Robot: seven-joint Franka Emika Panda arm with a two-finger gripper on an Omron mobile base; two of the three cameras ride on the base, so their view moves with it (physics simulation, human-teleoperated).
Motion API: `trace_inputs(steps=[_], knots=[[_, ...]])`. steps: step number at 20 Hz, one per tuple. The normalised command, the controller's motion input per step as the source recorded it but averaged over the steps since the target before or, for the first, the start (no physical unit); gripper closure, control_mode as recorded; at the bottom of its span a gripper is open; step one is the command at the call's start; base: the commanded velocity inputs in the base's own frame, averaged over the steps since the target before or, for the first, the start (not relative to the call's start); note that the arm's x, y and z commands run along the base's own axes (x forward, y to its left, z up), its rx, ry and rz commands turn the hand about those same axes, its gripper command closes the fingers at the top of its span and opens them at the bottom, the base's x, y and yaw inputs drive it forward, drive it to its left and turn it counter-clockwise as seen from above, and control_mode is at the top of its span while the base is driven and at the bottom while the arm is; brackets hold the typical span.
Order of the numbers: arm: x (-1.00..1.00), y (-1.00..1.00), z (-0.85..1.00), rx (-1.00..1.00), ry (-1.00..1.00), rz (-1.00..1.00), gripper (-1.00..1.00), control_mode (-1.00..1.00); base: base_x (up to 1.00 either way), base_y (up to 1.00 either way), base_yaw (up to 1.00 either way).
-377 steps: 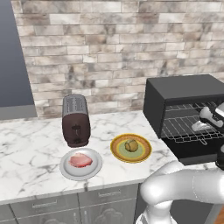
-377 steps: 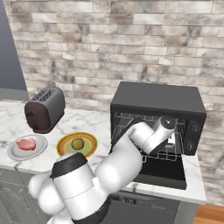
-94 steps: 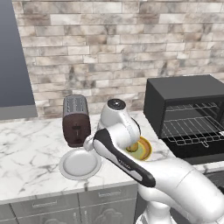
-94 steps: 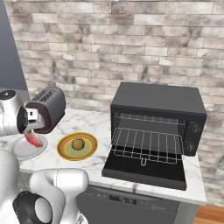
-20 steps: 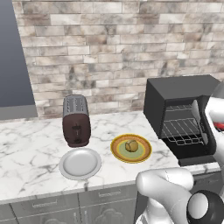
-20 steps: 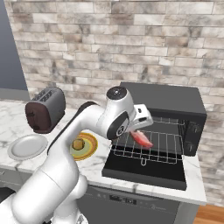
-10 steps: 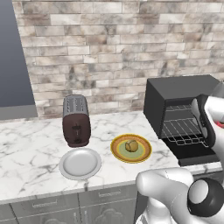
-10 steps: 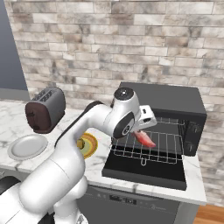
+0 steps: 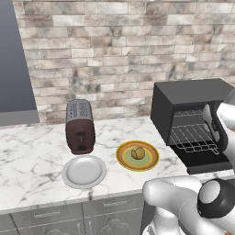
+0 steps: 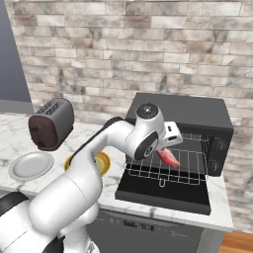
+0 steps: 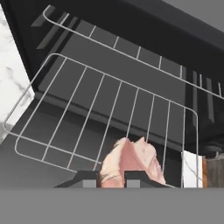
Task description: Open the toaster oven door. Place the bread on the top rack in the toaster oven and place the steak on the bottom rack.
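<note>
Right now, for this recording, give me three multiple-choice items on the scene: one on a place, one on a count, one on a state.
1. Where is the bread roll?
A. on the yellow-rimmed green plate
B. on the top rack
C. on the grey-white plate

2. How many plates lie on the counter?
A. one
B. two
C. three

3. What state is the toaster oven door in?
A. shut
B. half raised
C. folded down flat

Answers:
1. A, the roll sits in the middle of that plate, beside the bare grey-white plate.
2. B, the two plates lie side by side in front of the slot toaster.
3. C, the door lies open under the pulled-out bottom rack, over which the fingers hold the steak.
</note>
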Motion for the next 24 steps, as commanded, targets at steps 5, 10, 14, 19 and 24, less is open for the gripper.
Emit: trace_inputs(steps=[5, 10, 14, 19, 24], knots=[[0.11, -0.03, -0.06, 0.06, 0.0, 0.0, 1.0, -1.0, 0.0, 0.0, 0.0], [0.2, 0.0, -0.1, 0.04, 0.0, 0.0, 1.0, -1.0, 0.0, 0.0, 0.0], [0.12, -0.01, -0.19, 0.03, -0.01, 0.0, 1.0, -1.0, 0.0, 0.0, 0.0], [0.07, 0.0, -0.23, 0.0, -0.04, 0.0, 1.0, -1.0, 0.0, 0.0, 0.0], [0.21, -0.06, -0.12, 0.0, -0.01, 0.0, 1.0, -1.0, 0.0, 0.0, 0.0]])
